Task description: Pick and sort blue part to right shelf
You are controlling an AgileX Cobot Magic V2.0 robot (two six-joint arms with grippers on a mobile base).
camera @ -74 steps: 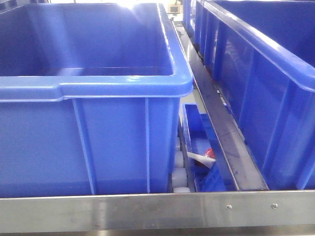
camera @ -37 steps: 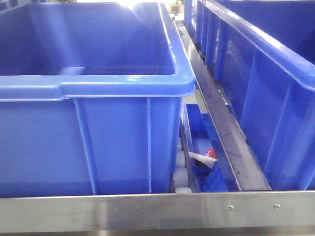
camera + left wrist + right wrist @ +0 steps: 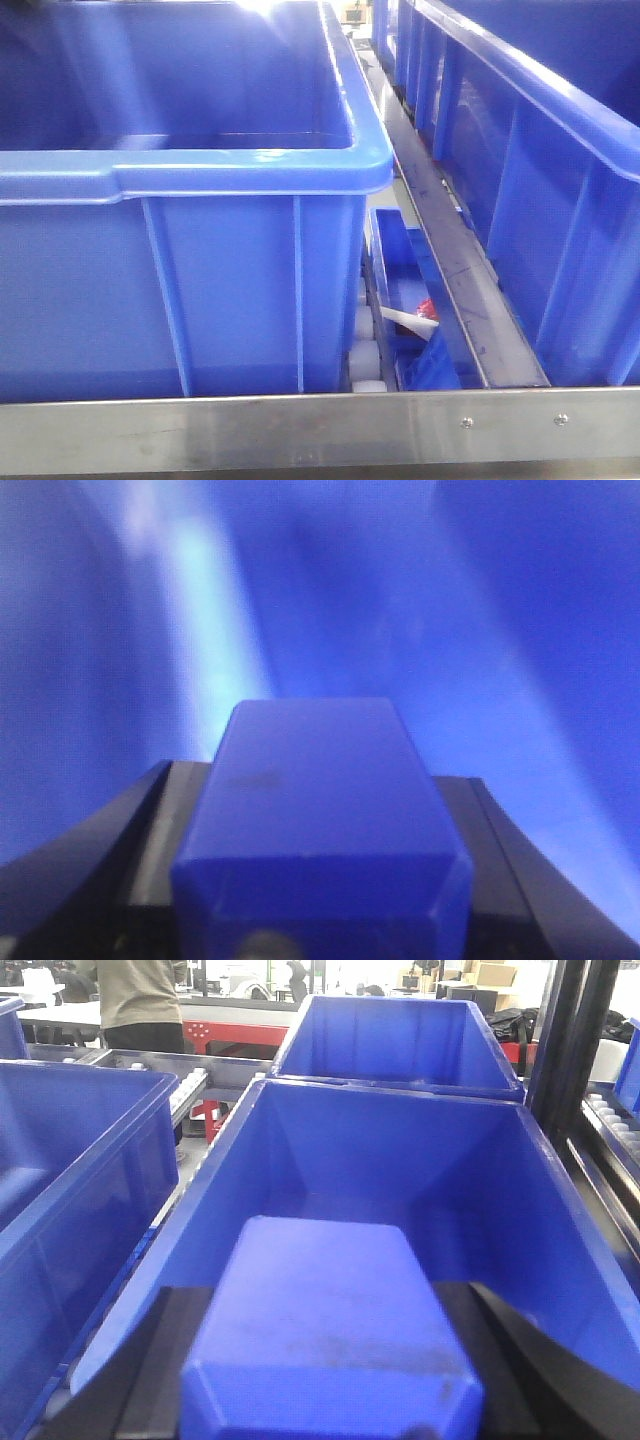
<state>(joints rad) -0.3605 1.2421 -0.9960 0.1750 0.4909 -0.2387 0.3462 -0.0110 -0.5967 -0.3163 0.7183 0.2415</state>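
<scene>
Blue plastic filled the front view. On the left stood a large bin [image 3: 250, 290], its thick rim catching a glare and its inside in shadow. In the narrow gap just right of it, beside white rollers [image 3: 365, 355], lay a small blue tray [image 3: 392, 245] holding a white piece [image 3: 405, 320] and a red piece [image 3: 427, 308] that touched one another; what they were could not be told. A scuffed steel rail [image 3: 450, 260] ran alongside the tray, and past it rose the ribbed wall of a long bin [image 3: 540, 200]. A steel bar [image 3: 300, 430] crossed the bottom edge.

In the left wrist view, the left hand [image 3: 320, 825] showed no held part, only its own smooth blue block seated between black fingers [image 3: 120, 860]. Behind it was only blurred blue plastic with a pale streak of light, too soft to say which bin it belonged to.

In the right wrist view, the right hand [image 3: 320, 1360] likewise showed only its own blue block [image 3: 320, 1310] between its black fingers [image 3: 150, 1360], held over a deep bin [image 3: 480, 1190] whose sloping inner walls and floor lay in plain view. Another bin [image 3: 400, 1040] stood directly behind that one, and a third bin [image 3: 70, 1160] sat to the left across a roller track [image 3: 185, 1085]. A person [image 3: 140, 1000] stood in the far background.
</scene>
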